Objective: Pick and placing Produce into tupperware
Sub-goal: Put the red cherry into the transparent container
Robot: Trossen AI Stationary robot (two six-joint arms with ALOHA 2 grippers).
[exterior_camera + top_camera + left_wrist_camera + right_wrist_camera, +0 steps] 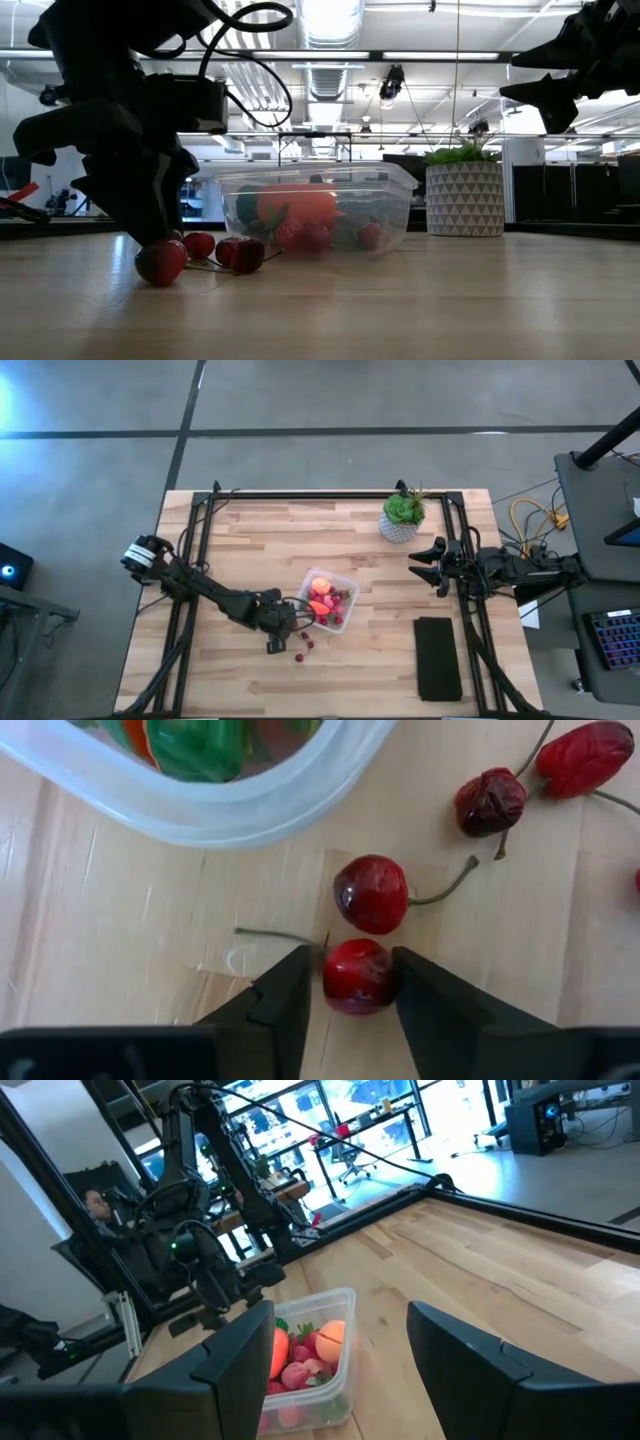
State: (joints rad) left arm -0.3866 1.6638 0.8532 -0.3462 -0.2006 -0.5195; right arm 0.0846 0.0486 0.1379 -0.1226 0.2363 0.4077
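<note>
The clear tupperware [328,600] stands mid-table with orange, red and green produce inside. Beside its near left corner several small red cherry-like pieces [370,892] with thin stems lie loose on the wood. My left gripper [355,985] is down among them, its two fingers closed against one red piece [358,975]. In the low view that piece [160,262] sits on the table under the dark gripper [155,235]. My right gripper [425,565] waits open and level above the table's right side, holding nothing. My left gripper pinches the red cherry-like piece by its two opposite sides [335,975] between its two fingers. The fingers come from above, slanting down. The piece rests on the table, its stem [270,934] lying flat off to one side.
A potted green plant [402,515] stands at the far right. A flat black slab [437,658] lies near the front right. Black frame rails [200,540] run along the table's left, far and right sides. Bare wood lies along the near edge.
</note>
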